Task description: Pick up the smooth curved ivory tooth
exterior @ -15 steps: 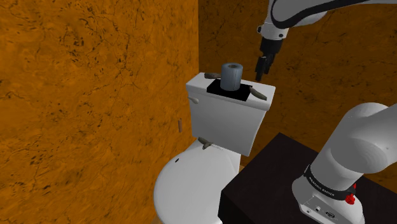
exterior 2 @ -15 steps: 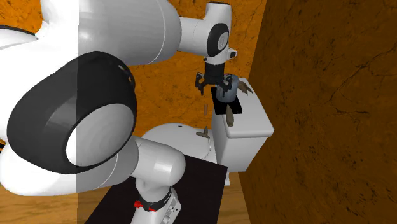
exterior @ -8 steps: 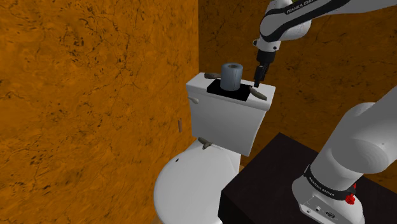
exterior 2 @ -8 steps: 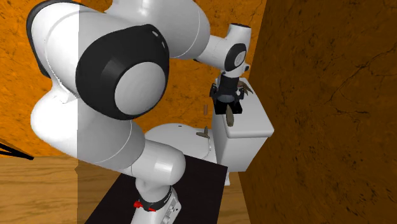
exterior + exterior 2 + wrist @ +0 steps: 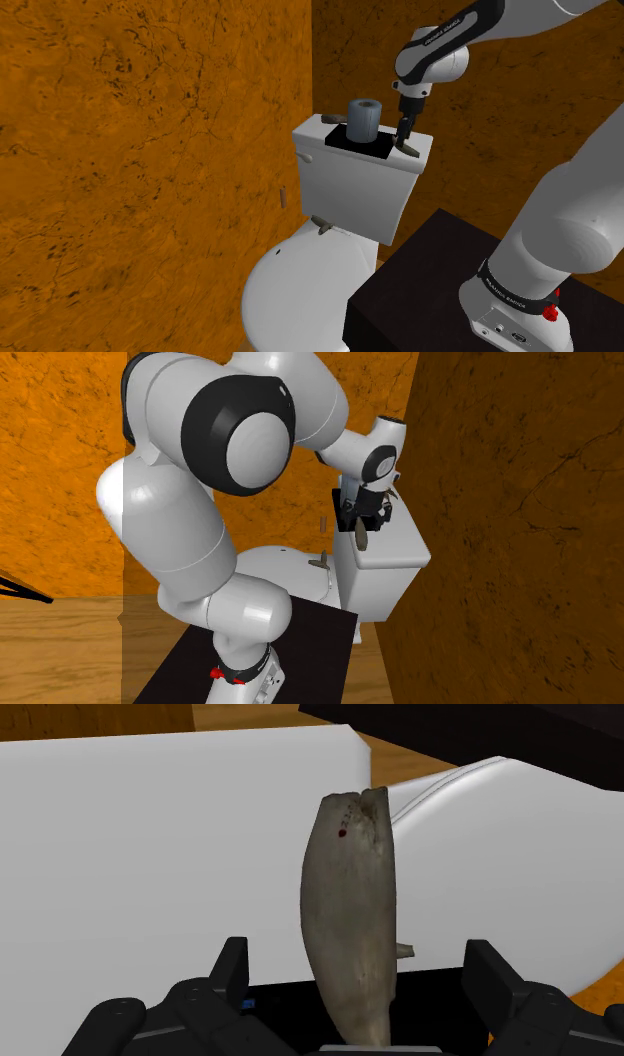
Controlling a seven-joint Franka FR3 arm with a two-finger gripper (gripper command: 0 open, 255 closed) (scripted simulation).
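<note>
Grey-beige and mottled rather than clean ivory, the curved tooth [image 5: 352, 924] lies on the white lid of the toilet tank [image 5: 355, 190]. In the shoulder view it is a small sliver [image 5: 408, 150] right of centre in the upper half of the frame, by the corner of a black mat [image 5: 358, 148]; whether it touches the mat I cannot tell. The jaws hang over it, pointing down, and stand wide open. In the wrist view one black finger [image 5: 232, 966] sits to each side of the tooth with white lid showing in both gaps, so nothing is held. That straddle looks deliberate: the tooth's long axis runs between the fingers, so closing would pinch it across its narrow width, the easier hold on a smooth, tapering thing. A grey roll [image 5: 364, 117] stands upright on the mat just beside the jaws, toward the frame's left, and is the nearest thing to bump. A second tooth-like piece [image 5: 329, 118] lies at the lid's far left end. A third [image 5: 321, 223] rests lower down on the toilet seat [image 5: 290, 290]. Both are well apart from the jaws. The orange wall [image 5: 500, 100] rises close behind the tank. Since the tooth sits near the lid's edge, a careless nudge could slide it off.
</note>
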